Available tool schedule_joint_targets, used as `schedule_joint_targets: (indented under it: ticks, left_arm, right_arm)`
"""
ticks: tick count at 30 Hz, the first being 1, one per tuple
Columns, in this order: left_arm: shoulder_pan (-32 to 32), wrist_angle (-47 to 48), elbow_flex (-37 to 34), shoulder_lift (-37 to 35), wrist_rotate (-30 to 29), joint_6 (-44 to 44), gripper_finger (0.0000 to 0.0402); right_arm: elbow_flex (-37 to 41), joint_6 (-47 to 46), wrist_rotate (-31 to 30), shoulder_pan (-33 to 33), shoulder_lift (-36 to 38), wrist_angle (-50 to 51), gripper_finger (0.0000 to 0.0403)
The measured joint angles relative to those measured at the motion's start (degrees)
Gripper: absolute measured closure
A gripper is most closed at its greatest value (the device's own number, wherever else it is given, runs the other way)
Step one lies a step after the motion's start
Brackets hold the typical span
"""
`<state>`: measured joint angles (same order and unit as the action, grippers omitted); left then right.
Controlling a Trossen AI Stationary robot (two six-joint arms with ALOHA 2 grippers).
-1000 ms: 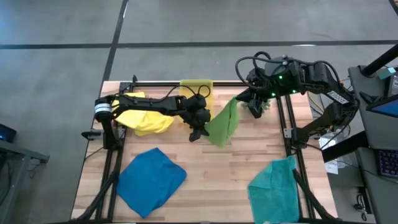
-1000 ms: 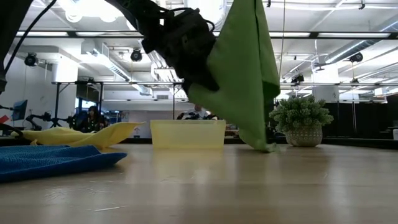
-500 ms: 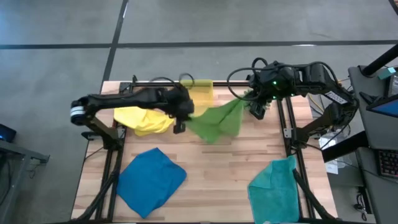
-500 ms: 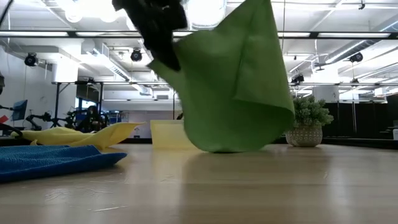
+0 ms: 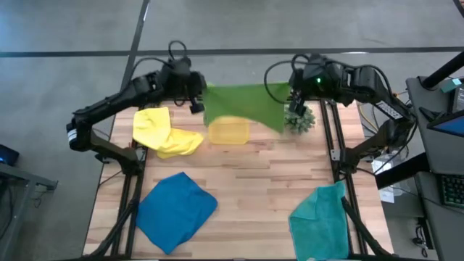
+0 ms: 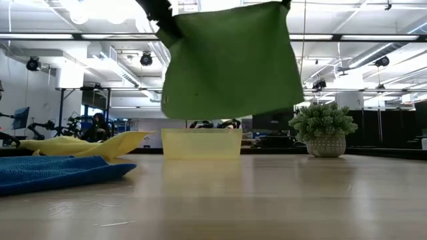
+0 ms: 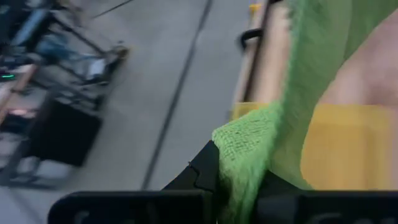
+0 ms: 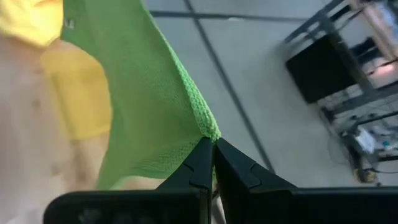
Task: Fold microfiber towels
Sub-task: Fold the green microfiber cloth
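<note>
We hold the green towel (image 5: pixel 243 105) stretched in the air between us, left tool (image 5: pixel 197 101) and right tool (image 5: pixel 290 94) each pinching a top corner. It is light and limp, so corners are best. Below it sit the bin (image 5: pixel 229 132) and, under the right tool, the plant (image 5: pixel 301 120).

Support: wooden slat table (image 5: pixel 246 181), light finish, dark frame rails along both sides. Landmark: translucent yellow bin (image 5: pixel 228 131), standing on the table near the far edge. Yellow towel (image 5: pixel 163 133), crumpled, lies just left of bin. Blue towel (image 5: pixel 174 210) lies near-left of bin, teal towel (image 5: pixel 322 217) near-right, overhanging the near edge. Small plant (image 5: pixel 301 119) stands right of bin.
</note>
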<state>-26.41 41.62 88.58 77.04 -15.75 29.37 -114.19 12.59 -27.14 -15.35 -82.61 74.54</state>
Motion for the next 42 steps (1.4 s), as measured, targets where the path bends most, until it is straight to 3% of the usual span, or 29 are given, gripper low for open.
schedule_joint_targets:
  ticks: [4,8,11,16,22,26,36,42]
  left_arm:
    - [-1.22,1.0,1.53,0.38,-1.29,0.91,0.0402]
    - [1.31,6.3,-0.14,-0.14,-1.2,-5.66,0.0402]
    - [4.56,11.29,-3.1,-0.05,0.38,-12.03,0.0402]
    - [12.81,11.35,-11.66,-0.03,2.01,-19.81,0.0402]
    - [21.7,7.95,-22.04,0.12,2.01,-28.55,0.0401]
    - [26.82,3.75,-26.23,0.28,2.67,-35.21,0.0401]
    - [36.87,-7.74,-32.28,4.57,6.21,-45.83,0.0401]
    - [37.97,-12.1,-34.76,7.03,11.41,-54.45,0.0401]
  right_arm:
    - [1.57,-0.37,-0.11,-1.22,0.05,-1.05,0.0394]
    - [7.29,-3.71,0.23,1.45,1.02,1.84,0.0394]
    - [15.36,-7.27,0.49,5.03,2.89,1.17,0.0394]
    - [31.96,-16.58,2.49,11.88,7.68,-4.87,0.0394]
    - [50.98,-30.68,6.77,22.3,13.49,-14.22,0.0394]
    - [59.27,-39.78,9.37,29.16,15.33,-18.82,0.0394]
    - [68.75,-57.55,11.32,42.86,13.93,-28.06,0.0394]
    - [70.05,-63.95,12.46,48.13,12.34,-31.91,0.0394]
